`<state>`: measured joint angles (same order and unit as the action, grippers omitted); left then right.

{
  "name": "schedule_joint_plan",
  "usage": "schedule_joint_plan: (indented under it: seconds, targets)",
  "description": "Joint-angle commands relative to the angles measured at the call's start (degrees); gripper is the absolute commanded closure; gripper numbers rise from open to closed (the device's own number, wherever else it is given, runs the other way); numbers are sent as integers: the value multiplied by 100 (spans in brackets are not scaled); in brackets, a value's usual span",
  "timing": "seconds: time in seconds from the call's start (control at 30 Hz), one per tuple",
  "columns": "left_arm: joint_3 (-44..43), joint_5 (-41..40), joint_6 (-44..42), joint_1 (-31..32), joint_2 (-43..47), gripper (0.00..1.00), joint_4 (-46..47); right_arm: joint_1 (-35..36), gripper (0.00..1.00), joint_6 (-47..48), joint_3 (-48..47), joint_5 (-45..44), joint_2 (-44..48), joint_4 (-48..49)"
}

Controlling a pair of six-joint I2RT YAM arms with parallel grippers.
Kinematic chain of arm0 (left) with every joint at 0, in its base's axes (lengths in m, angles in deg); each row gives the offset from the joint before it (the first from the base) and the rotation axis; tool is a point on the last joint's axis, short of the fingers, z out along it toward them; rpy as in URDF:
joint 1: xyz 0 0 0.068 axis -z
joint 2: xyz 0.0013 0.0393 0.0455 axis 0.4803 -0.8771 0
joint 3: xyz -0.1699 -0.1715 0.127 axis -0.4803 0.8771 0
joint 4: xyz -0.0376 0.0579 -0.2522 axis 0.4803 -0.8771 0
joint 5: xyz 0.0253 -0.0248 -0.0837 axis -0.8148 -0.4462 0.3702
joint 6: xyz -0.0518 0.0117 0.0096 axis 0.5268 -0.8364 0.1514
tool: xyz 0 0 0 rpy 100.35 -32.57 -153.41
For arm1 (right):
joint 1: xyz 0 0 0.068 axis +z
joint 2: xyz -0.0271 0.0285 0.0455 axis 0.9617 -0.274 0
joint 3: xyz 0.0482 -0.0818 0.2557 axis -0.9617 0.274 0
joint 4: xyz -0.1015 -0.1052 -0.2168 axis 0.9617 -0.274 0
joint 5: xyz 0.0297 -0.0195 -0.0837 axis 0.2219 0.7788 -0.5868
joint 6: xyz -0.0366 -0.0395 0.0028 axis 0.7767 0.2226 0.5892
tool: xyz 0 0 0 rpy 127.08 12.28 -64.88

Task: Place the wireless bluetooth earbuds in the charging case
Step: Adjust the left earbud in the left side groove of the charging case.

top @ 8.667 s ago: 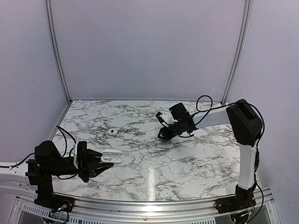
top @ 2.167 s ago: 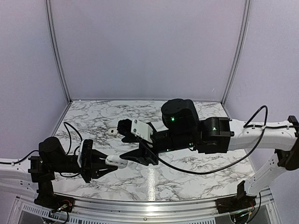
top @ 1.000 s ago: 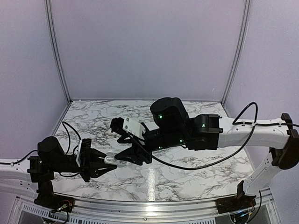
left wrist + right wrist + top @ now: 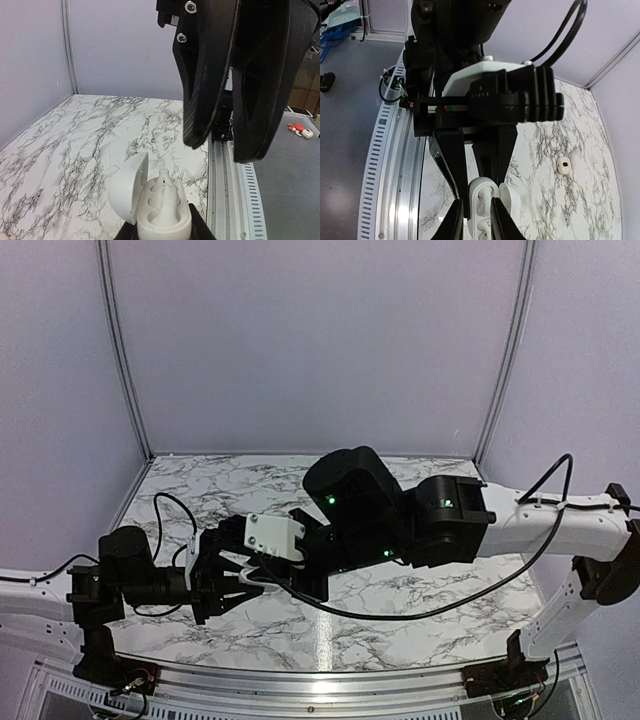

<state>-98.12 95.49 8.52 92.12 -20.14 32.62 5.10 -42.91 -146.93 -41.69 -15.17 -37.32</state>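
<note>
My left gripper [image 4: 161,231] is shut on the open white charging case [image 4: 162,220] and holds it above the table, lid [image 4: 129,192] swung to the left. One white earbud [image 4: 164,192] stands in the case's sockets, stem up. My right gripper [image 4: 476,220] hangs just above the case [image 4: 482,192], jaws apart and empty, its black fingers [image 4: 207,75] clear of the earbud. A small white boxy object lies on the marble further back. In the top view both grippers meet at the case [image 4: 247,585]; the small white boxy object is hidden there.
The marble table [image 4: 400,600] is walled by pale panels at the back and sides. An aluminium rail [image 4: 235,200] runs along the near edge. The left arm's cable [image 4: 170,515] loops over the table's left part.
My right arm has swung left and come up over the case. The left gripper has kept the case at about the same height. The right wrist now hides the small white boxy object from above.
</note>
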Motion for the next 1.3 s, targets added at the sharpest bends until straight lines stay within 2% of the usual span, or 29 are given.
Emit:
schedule_joint_plan:
  seconds: [0.0,0.67,1.07,1.13,1.27]
  targets:
    - [-195,-15,85,-31,-88,100,-113,69,81,116,-289,-573,-204,-380]
    - [-280,-28,-59,-31,-266,100,-268,118,82,235,-628,-993,-636,-773]
    - [-215,-127,-42,-31,55,100,-273,122,96,221,-536,-1014,-671,-802]
    - [-196,-163,-33,-31,159,100,-271,122,100,181,-427,-1029,-619,-645]
    - [-173,-178,-13,-31,300,100,-246,122,100,-12,2,-854,-431,-43]
